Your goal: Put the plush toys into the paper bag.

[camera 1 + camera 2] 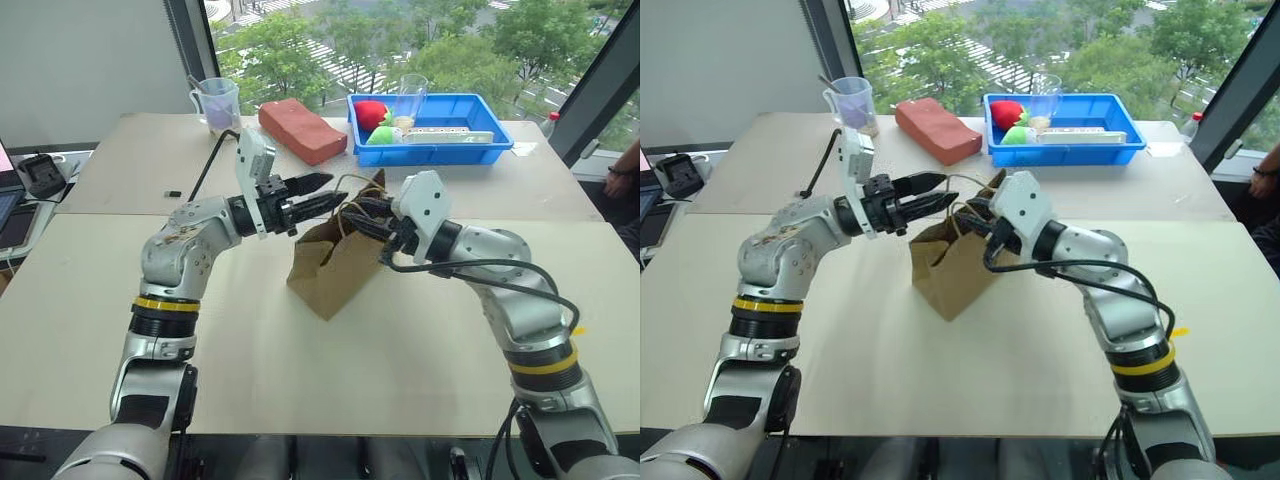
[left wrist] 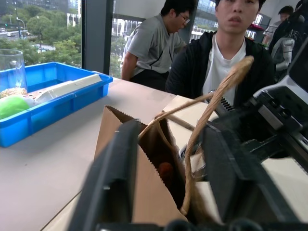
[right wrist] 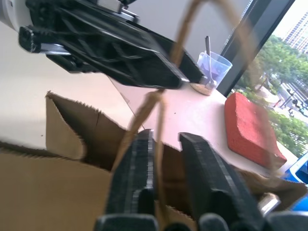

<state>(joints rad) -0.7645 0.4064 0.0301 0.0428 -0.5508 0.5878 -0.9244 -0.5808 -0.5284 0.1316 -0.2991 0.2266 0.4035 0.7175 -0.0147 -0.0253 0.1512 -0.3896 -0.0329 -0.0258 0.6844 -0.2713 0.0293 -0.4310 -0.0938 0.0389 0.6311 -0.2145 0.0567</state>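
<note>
Both arms reach in over the middle of the counter from its near edge, elbows bent outward, forearms angling toward each other. The left claw (image 1: 322, 194) points roughly level toward the right arm, its two black fingers (image 2: 109, 183) parted with a clear gap between them. The right claw (image 1: 362, 215) points roughly level toward the left arm, its fingers (image 3: 137, 178) standing slightly apart. The two claws' tips lie just beside each other.
</note>
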